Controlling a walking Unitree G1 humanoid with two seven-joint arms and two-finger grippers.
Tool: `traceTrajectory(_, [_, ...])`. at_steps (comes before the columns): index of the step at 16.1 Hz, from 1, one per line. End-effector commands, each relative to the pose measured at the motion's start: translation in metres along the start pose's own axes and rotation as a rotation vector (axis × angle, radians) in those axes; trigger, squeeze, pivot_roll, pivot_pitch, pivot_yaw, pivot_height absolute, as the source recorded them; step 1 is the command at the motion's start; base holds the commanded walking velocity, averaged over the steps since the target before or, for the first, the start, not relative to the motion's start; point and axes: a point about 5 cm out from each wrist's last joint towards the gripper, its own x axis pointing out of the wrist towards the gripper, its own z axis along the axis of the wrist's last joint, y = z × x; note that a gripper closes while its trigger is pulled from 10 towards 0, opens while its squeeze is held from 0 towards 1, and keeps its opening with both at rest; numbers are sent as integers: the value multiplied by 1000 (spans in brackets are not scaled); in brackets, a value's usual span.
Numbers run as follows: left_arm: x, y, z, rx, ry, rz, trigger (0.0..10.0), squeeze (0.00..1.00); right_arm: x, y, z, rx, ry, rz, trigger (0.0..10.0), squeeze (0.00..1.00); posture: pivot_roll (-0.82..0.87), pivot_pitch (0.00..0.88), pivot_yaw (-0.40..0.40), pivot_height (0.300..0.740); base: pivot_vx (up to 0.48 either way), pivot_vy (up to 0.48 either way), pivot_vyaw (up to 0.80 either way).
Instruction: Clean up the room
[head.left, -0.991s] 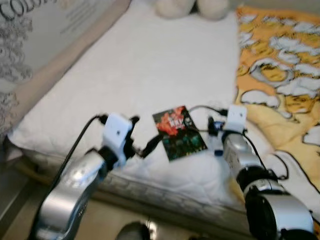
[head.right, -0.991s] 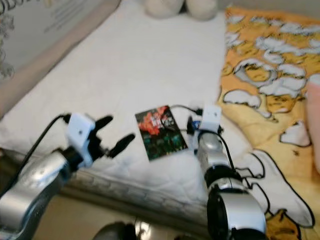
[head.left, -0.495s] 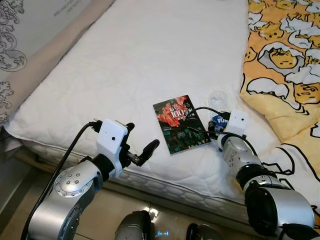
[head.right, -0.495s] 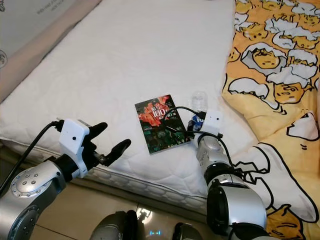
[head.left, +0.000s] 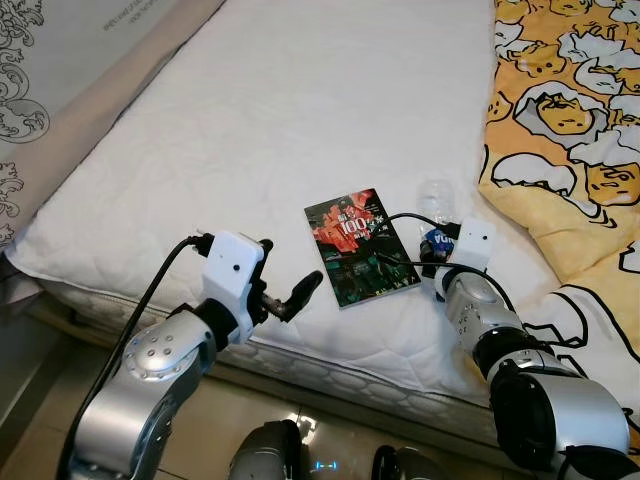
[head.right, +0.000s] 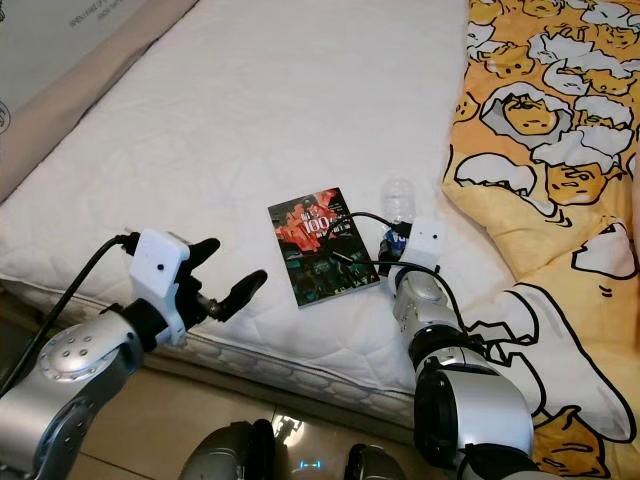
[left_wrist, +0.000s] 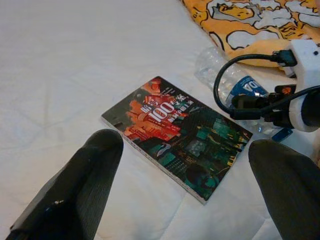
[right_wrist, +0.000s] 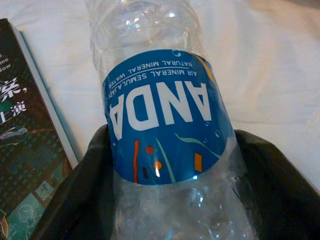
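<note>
**Bed scene: right gripper on bottle, left gripper open near book**

A white mattress (head.left: 300, 130) is filling most of the head views, with a yellow cartoon-print blanket (head.left: 570, 130) lying along its right side and a patterned wall panel (head.left: 30, 90) standing at the left.

A book (head.left: 360, 245) with a dark red-and-green cover is lying flat on the mattress near the front edge, face up, slightly turned. A clear plastic water bottle (right_wrist: 160, 115) with a blue label is lying on its side just beside the book's right edge, between the book and the blanket.

The right gripper (head.left: 437, 262) is sitting at the bottle. In the right wrist view its two black fingers (right_wrist: 85, 195) are flanking the labelled part of the bottle, one on each side and touching it, so the fingers are closing around the bottle body. The bottle is resting on the mattress.

The left gripper (head.left: 290, 295) is hovering over the front edge of the mattress, to the left of the book and apart from it. Its fingers (left_wrist: 85, 175) are spread wide, holding nothing; in the left wrist view the book is lying between and beyond them.
</note>
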Motion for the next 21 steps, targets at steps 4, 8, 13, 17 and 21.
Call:
traceTrajectory(4, [17, 9, -21, -11, 42, 75, 10000, 0, 1, -2, 13, -49, -74, -7, 0, 0, 206, 73, 31, 740, 0, 0, 0])
traceTrajectory(8, [39, 24, -39, -163, 11, 194, 10000, 0, -14, -17, 23, -89, -339, -27, 0, 0, 101, 0, 9, 740, 0, 0, 0])
traceTrajectory(13, [30, 46, -40, -147, -94, 359, 10000, 0, -97, -38, 9, -267, -628, -74, 10000, 0, 15, 0, 4, 740, 0, 0, 0])
traceTrajectory(17, [-11, 46, -74, -117, 2, 415, 10000, 0, -138, -44, -52, -168, -417, -42, 10000, 0, -22, 0, -4, 740, 0, 0, 0])
traceTrajectory(21, [-18, 24, -83, -75, 14, 251, 10000, 0, -156, -40, -63, -204, -341, 70, 10000, 0, -29, 0, -1, 740, 0, 0, 0])
